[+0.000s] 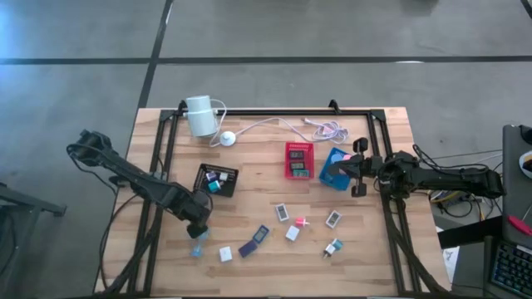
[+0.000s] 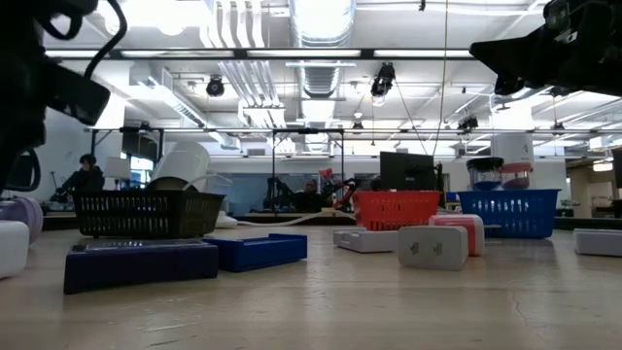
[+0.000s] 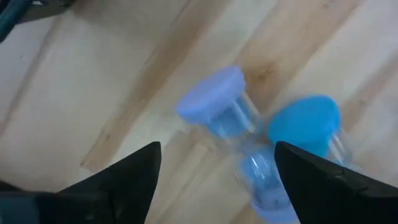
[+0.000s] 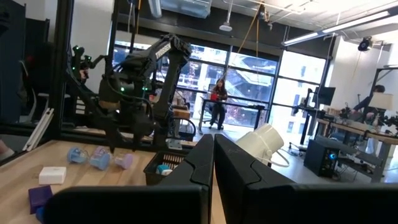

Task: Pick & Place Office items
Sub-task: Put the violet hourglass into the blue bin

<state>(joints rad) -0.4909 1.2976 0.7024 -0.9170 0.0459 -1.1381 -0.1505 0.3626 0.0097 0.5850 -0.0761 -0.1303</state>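
Overhead arrangement of a two-arm sorting task on a wooden desk (image 1: 266, 166). The left arm reaches in from the desk's left edge, presumably because the loose pieces nearest it lie along the near edge. The right arm waits over the right edge, its gripper over the blue tray (image 1: 334, 166), still within the working area.

Three trays stand in a row across the middle: the black tray (image 1: 216, 179) toward the left, the red tray (image 1: 298, 160) at centre, the blue tray toward the right. Each appears to serve as a destination for one sort of item; the black and red trays already show small pieces inside.

A white cylinder (image 1: 199, 115) with its cable lies at the far edge, well apart from the work.

The office items (image 1: 293, 223) are scattered between the trays and the near edge; others lie near the near-left corner, among them a small translucent blue piece (image 3: 249, 134).

The left gripper (image 1: 199, 228) hovers just over that piece, its fingers (image 3: 124, 177) spread with the piece between them and no contact visible in the left wrist view; whether this is an approach or a release cannot be told. The right gripper (image 4: 212, 162) has its fingers pressed together on nothing.
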